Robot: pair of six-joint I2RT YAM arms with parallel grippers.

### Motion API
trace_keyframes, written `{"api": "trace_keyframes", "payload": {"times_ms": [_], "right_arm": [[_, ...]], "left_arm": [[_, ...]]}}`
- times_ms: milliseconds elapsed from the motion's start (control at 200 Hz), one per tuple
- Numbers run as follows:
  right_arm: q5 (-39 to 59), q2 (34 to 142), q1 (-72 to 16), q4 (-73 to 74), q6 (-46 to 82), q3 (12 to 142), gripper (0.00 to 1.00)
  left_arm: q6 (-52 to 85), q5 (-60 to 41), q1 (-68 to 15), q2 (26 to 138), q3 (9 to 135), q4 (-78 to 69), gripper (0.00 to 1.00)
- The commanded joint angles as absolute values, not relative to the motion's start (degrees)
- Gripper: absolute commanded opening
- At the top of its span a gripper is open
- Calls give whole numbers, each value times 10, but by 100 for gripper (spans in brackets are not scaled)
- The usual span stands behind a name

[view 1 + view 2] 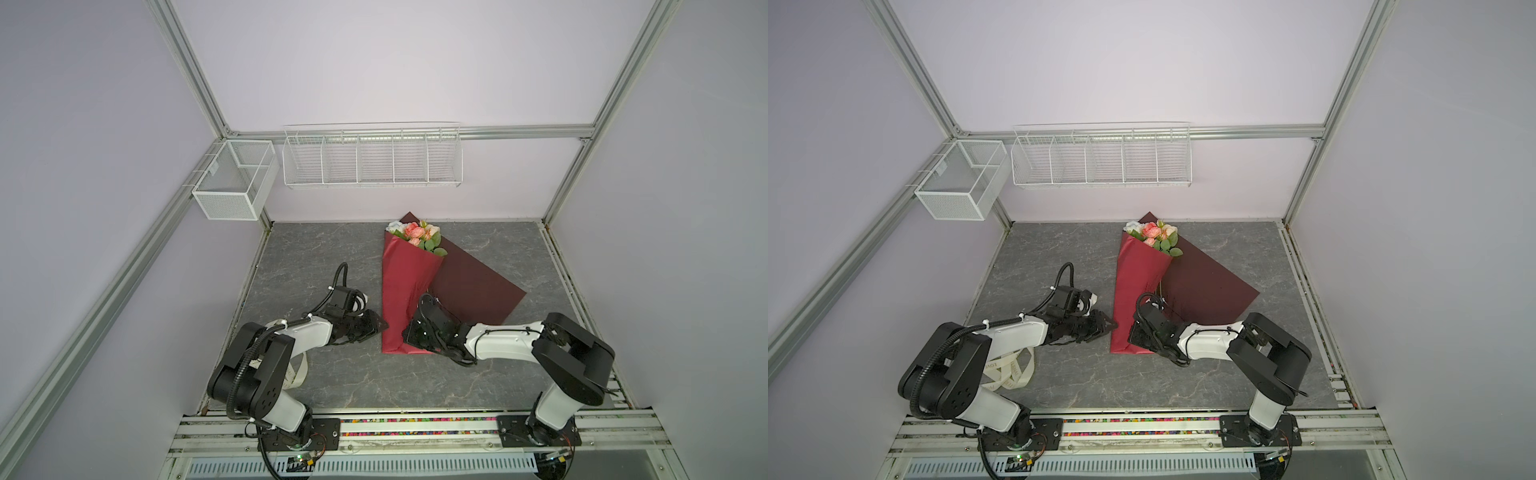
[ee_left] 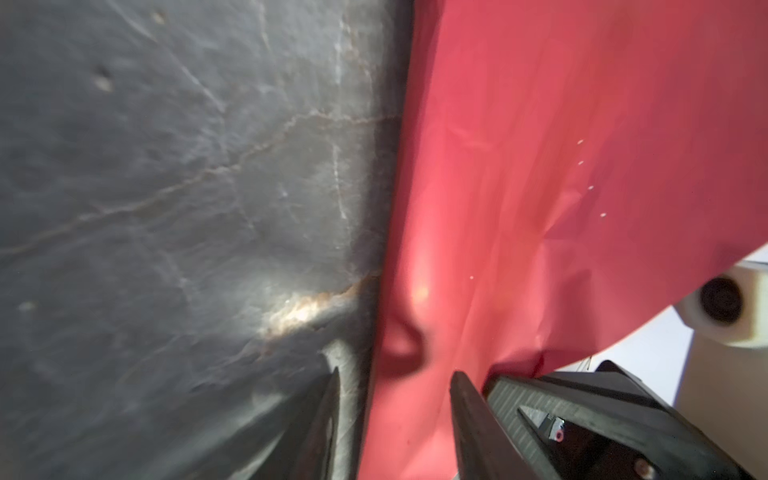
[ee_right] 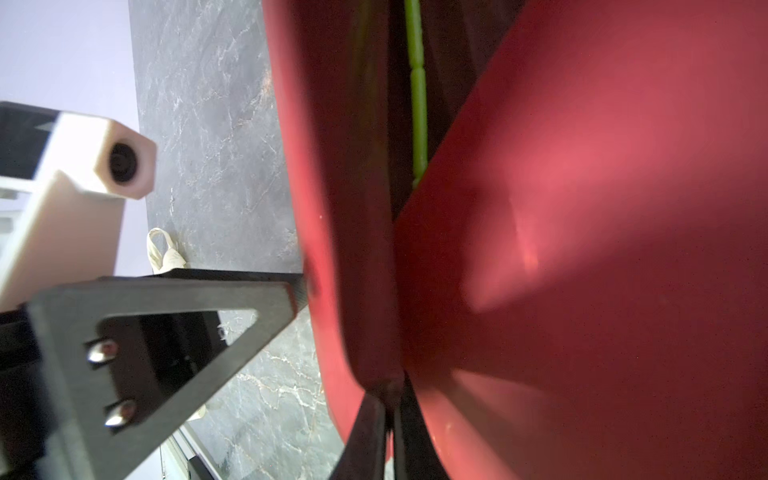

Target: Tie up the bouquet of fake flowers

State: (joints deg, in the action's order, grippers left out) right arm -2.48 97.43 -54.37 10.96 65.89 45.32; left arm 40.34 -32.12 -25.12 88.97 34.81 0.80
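The bouquet of fake flowers (image 1: 415,235) (image 1: 1154,235) lies on the grey table, its pink, peach and cream heads at the far end. Dark-red paper (image 1: 403,299) (image 1: 1138,291) is folded round it as a cone, and one flap lies flat to the right. A green stem (image 3: 417,104) shows inside the fold. My left gripper (image 1: 383,326) (image 2: 397,376) is open at the cone's left edge, one finger on each side of the paper's edge. At the cone's near end my right gripper (image 1: 407,332) (image 3: 390,401) is shut on a fold of the paper.
A cream printed ribbon (image 1: 1013,370) (image 3: 164,253) lies on the table under my left arm. One white wire basket hangs on the back wall and one on the left wall. Metal rails (image 1: 415,424) run along the table's front edge.
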Motion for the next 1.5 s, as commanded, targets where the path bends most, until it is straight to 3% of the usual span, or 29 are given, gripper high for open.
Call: {"api": "trace_keyframes", "payload": {"times_ms": [0, 505, 910, 1110, 1310, 1495], "right_arm": [[-19, 986, -544, 94, 677, 449, 12], [-19, 987, -548, 123, 718, 419, 7], [-71, 865, -549, 17, 708, 408, 32], [-99, 815, -551, -51, 648, 457, 36], [-30, 913, -531, -43, 614, 552, 23], [-5, 980, -511, -25, 633, 562, 20]], "left_arm": [[413, -347, -253, 909, 340, -26, 42], [405, -308, -281, 924, 349, -9, 30], [354, -272, -303, 962, 380, 53, 26], [341, -260, -313, 963, 387, 66, 26], [323, -253, -315, 964, 395, 86, 26], [314, -260, -317, 958, 394, 87, 25]]}}
